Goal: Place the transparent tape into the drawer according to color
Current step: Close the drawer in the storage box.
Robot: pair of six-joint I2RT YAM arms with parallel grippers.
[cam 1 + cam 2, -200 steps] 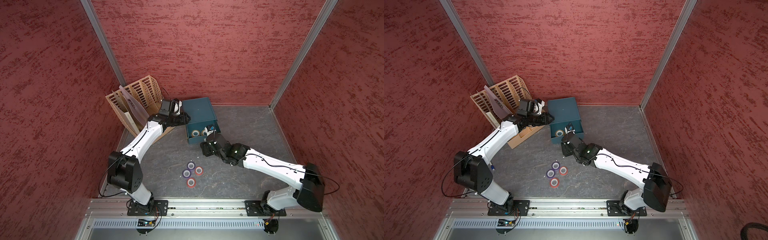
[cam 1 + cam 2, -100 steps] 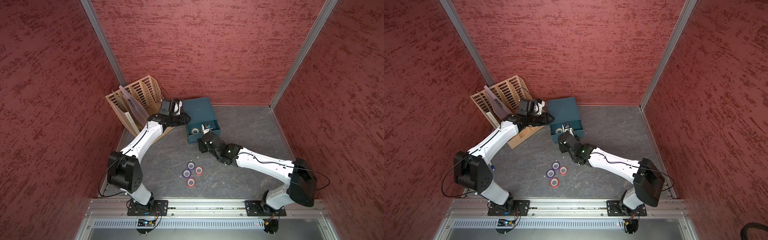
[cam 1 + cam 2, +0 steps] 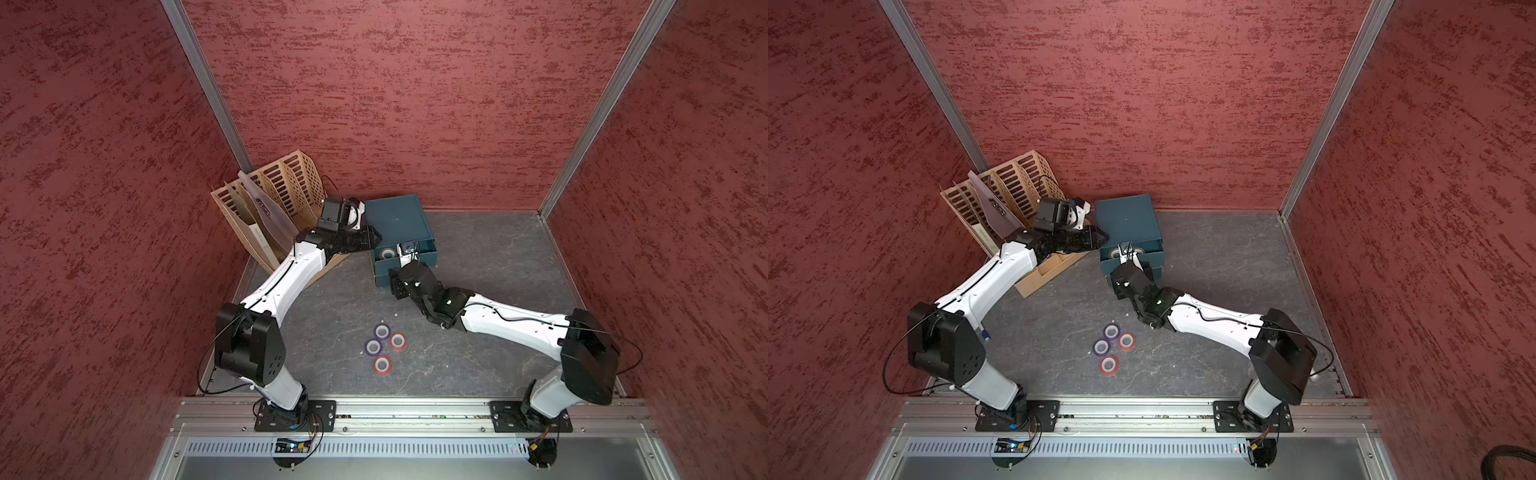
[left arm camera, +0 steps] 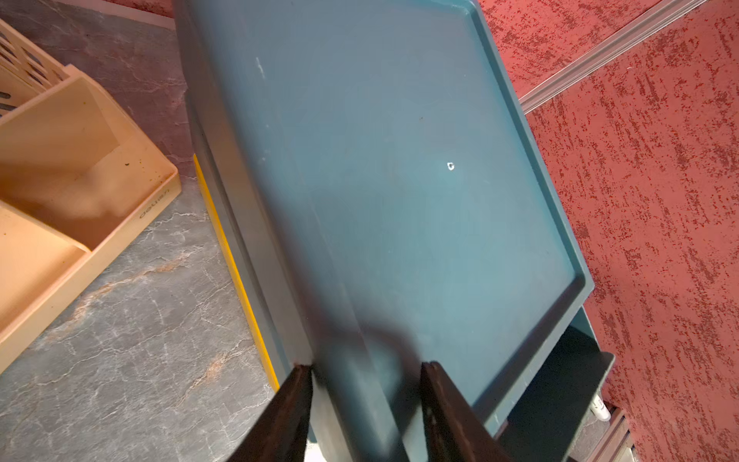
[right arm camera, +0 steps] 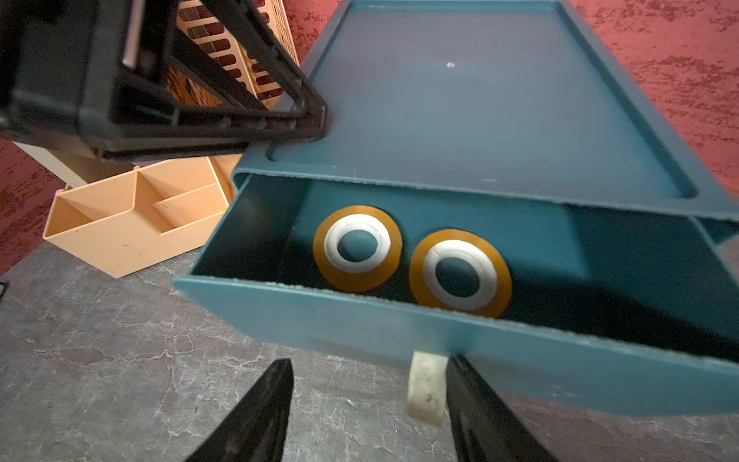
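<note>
1. Right end effector (image 5: 370, 360) hangs well above the desk (image 3: 478, 249) with its fingers spread apart and nothing clamped. It faces the front of the pulled-out blue drawer (image 5: 400, 320).
2. A white pull tab (image 5: 426, 386) hangs from the drawer front between those fingers. It sits close against one finger and well clear of the other.
3. Just beyond the right end effector, inside the drawer, two orange-yellow tape rolls (image 5: 357, 248) (image 5: 460, 274) lie flat side by side.
4. Left end effector (image 4: 366, 366) sits at the front corner of the blue cabinet (image 4: 400, 160), above the drawer. Its fingers stand apart, straddling the raised rim of the top. I cannot tell whether they squeeze the rim.
5. A beige file organizer (image 3: 286, 187) stands just beside the left end effector, on the side away from the cabinet.
6. Well behind the right end effector, toward the arm bases, two purple rolls (image 3: 382, 331) (image 3: 373, 346) and two red rolls (image 3: 397, 341) (image 3: 382, 365) lie clustered on the desk in both top views.
</note>
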